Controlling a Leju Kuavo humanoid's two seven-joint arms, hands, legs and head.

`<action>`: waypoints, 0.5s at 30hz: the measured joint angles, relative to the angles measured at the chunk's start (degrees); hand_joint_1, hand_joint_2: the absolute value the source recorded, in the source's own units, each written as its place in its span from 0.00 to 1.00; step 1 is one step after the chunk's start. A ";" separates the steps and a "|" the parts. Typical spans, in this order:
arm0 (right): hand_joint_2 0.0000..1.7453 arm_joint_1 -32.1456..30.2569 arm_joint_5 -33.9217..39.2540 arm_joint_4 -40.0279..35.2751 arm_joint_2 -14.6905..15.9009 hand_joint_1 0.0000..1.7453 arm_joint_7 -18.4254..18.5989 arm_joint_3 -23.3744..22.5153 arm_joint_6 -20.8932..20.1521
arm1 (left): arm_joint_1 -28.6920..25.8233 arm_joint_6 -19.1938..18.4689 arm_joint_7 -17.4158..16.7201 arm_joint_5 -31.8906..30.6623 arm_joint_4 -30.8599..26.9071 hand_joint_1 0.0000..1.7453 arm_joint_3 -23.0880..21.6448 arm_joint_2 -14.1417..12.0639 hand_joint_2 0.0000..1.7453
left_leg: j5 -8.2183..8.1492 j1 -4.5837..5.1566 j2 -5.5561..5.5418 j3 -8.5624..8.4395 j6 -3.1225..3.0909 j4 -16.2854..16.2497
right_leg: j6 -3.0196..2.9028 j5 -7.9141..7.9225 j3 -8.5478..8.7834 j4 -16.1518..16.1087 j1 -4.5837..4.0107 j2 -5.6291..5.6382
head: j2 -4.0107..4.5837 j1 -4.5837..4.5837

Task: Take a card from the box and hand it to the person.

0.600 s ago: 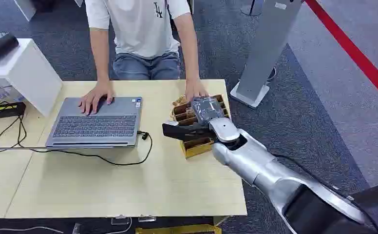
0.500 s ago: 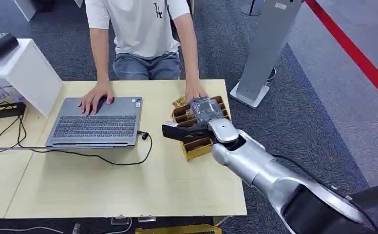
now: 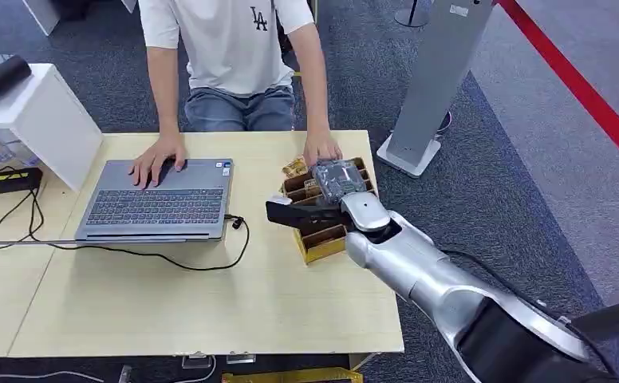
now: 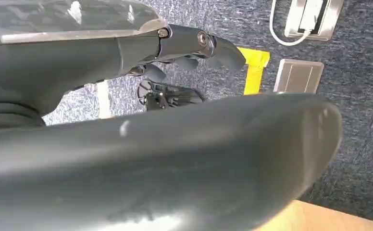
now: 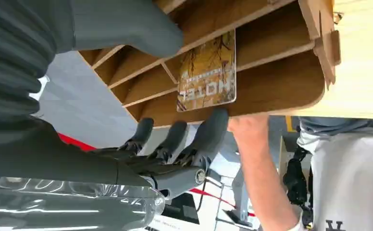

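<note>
A wooden slotted box (image 3: 322, 243) stands at the table's right edge. My right hand (image 3: 334, 187) hovers over it with the thumb stretched to the left and nothing held. In the right wrist view the box (image 5: 271, 91) holds a golden card marked HOTEL (image 5: 206, 72) upright in one slot. There my right hand (image 5: 103, 159) has its fingers (image 5: 208, 132) spread past the box's far wall, apart from the card. A card corner (image 3: 294, 167) pokes out at the box's far left. The person's hand (image 3: 321, 148) rests on the far rim. My left hand (image 4: 103, 53) hangs over the carpet, holding nothing.
An open laptop (image 3: 159, 199) with a cable lies left of the box, the person's other hand (image 3: 156, 159) on it. A white block (image 3: 47, 120) stands at the far left. A grey stand (image 3: 434, 80) rises off the table's right corner.
My right hand has crept a little toward the far side of the box. The person's hands and the box have stayed put.
</note>
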State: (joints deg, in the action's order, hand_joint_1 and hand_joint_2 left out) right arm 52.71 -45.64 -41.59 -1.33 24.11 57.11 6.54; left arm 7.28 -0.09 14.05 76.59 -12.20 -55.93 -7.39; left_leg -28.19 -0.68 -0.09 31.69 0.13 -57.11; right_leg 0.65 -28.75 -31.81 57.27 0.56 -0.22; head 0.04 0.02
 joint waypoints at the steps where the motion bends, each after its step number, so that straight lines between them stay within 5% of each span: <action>1: 1.00 0.19 0.20 0.11 -0.07 0.45 -0.02 0.00 0.09 | -0.01 0.00 0.00 0.02 0.00 0.00 0.00 0.00 0.00 | 0.00 0.00 0.00 0.00 0.00 0.00 | 0.00 0.00 0.00 0.00 0.00 0.00 | 0.00 0.02; 15: 1.00 0.41 1.16 -0.09 0.00 0.42 0.66 0.00 1.07 | -0.21 0.09 0.02 0.26 0.00 0.00 0.00 0.00 0.00 | 0.00 0.00 0.00 0.02 0.00 0.00 | 0.00 0.00 -0.02 0.00 0.00 0.00 | 0.00 0.00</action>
State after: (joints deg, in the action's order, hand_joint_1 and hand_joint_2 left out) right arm 53.13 -44.48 -41.68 -1.33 24.76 57.11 7.61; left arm 7.07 0.00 14.08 76.85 -12.20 -55.93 -7.39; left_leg -28.20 -0.68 -0.09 31.71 0.13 -57.11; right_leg 0.65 -28.75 -31.83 57.27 0.56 -0.22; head 0.04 0.02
